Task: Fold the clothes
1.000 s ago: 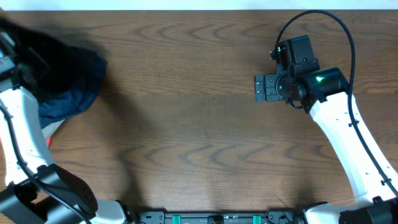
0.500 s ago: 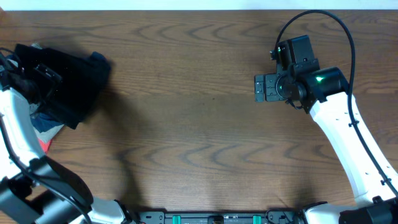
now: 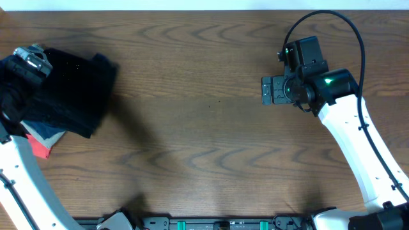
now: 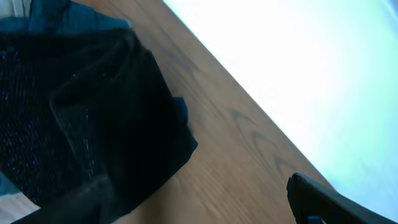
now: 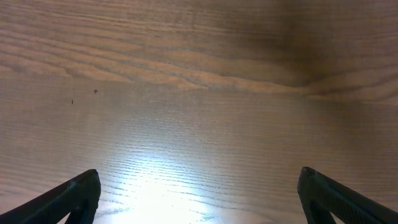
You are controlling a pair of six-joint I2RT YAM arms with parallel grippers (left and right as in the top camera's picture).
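A dark, nearly black folded garment (image 3: 73, 89) lies at the table's far left, on top of a blue-grey piece (image 3: 46, 134) and a red one (image 3: 39, 148). In the left wrist view the same dark garment (image 4: 93, 124) fills the left side. My left gripper (image 4: 193, 211) is open high above it with bare wood between the jaws; one fingertip (image 4: 323, 199) shows at the lower right. My right gripper (image 3: 273, 89) hovers open over bare wood at the right, far from the clothes; nothing sits between its fingers (image 5: 68, 199).
The wooden table (image 3: 204, 128) stretches between the two arms. Its far edge (image 4: 261, 106) runs close behind the pile, with a bright white surface beyond it. The right arm's black cable (image 3: 332, 19) loops above the wrist.
My left gripper has gone from shut to open and let go of the dark garment, which dropped onto the pile. The left arm rose up above the pile. The right arm stayed still.
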